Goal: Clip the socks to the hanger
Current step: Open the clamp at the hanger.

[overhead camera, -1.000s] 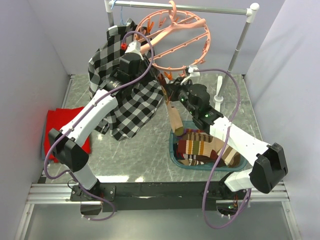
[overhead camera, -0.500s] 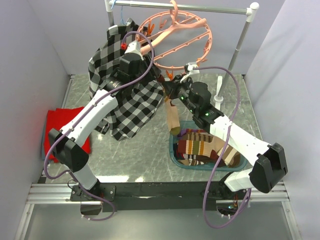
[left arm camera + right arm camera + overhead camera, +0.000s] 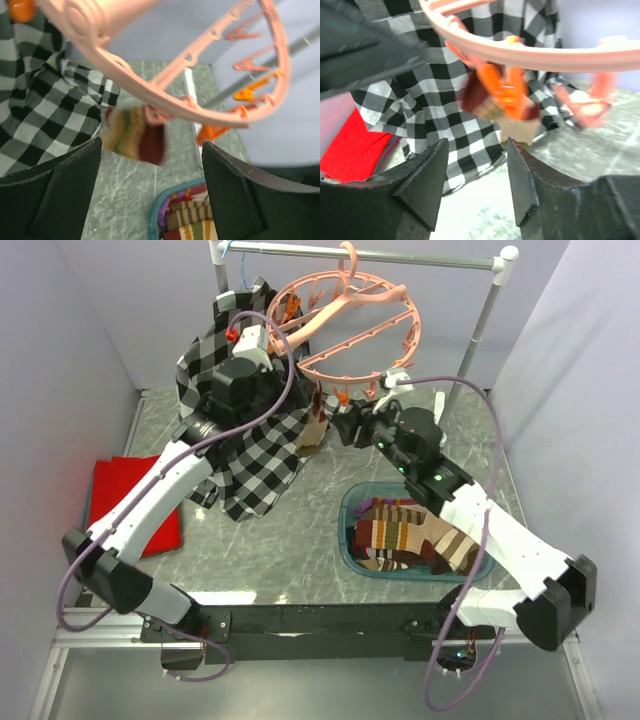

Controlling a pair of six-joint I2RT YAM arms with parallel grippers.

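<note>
Left gripper (image 3: 151, 150): fingers stand wide apart at the lower corners of the left wrist view, with nothing between them.
Right gripper (image 3: 477, 150): fingers parted as well, less widely, and empty. The gap frames the clip from below without touching it.

Striped sock (image 3: 134, 132): hangs near centre frame in the left wrist view. Its top is pinched by a pink clip (image 3: 502, 90) under the rim of the hanger (image 3: 400, 350). Neither gripper touches it. It is blurred in both wrist views, so how deep the clip bites cannot be told.

Judgement: with both pairs of fingers clear, the clip alone carries the sock. This one reads as hung.

Hanger: upper centre of the top view, hooked on the grey rail (image 3: 400, 255), ring tilted. It probably hangs high so the clips dangle within reach of both arms.

Remaining socks (image 3: 410, 535): heaped in the teal basket (image 3: 345, 530), right of centre under the right arm, handy for the next pick. A plaid shirt (image 3: 250, 450) drapes left of the hanger.

Writing or labels: none legible in any view.
</note>
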